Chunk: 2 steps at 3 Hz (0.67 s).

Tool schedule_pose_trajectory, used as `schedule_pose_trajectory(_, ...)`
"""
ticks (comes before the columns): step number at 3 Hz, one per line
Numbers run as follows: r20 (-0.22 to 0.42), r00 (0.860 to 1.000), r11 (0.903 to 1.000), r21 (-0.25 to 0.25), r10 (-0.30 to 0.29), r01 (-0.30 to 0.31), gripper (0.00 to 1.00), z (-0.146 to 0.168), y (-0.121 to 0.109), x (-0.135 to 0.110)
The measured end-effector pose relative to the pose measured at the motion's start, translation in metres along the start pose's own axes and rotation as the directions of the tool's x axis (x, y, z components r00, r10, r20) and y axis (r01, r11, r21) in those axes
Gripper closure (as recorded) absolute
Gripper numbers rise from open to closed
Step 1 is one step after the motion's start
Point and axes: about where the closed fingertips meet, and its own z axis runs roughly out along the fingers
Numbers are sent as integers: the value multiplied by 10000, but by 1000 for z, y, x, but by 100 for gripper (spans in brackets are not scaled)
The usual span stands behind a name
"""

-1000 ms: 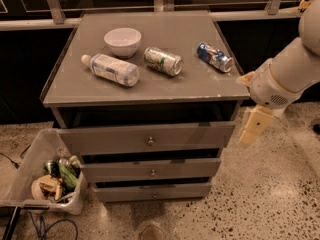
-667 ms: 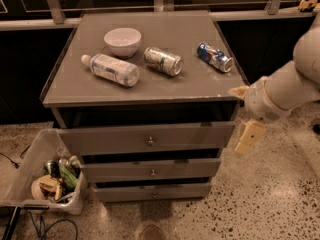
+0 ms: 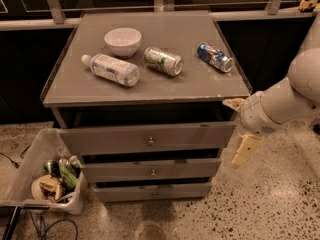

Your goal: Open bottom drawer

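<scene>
The bottom drawer (image 3: 153, 192) is the narrowest grey front at the foot of the grey cabinet, with a small round metal knob (image 3: 154, 194) at its centre. It looks pushed in. Above it sit the mid-sized drawer front (image 3: 151, 170) and the widest, tallest one (image 3: 147, 138). My gripper (image 3: 245, 150) hangs from the white arm at the cabinet's right side, level with the top drawer, pointing down. It is apart from the cabinet and holds nothing that I can see.
On the cabinet top (image 3: 190, 84) stand a white bowl (image 3: 123, 41), a lying plastic bottle (image 3: 111, 69) and two lying cans (image 3: 163, 61) (image 3: 215, 57). A white bin (image 3: 45, 176) with rubbish stands on the speckled floor at the left. A dark railing runs behind.
The arm and gripper have moved left and down, closer to the cabinet's right side. The drawers and the things on top have not moved.
</scene>
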Motion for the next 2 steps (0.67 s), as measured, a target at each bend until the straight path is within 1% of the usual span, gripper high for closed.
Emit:
schedule_pose_trajectory(1, 229, 9994, 9980, -589, 251, -237, 0, 22, 21, 2)
schedule_pose_trajectory(2, 387, 9975, 9895, -1339, 598, -541, 0, 56, 52, 9)
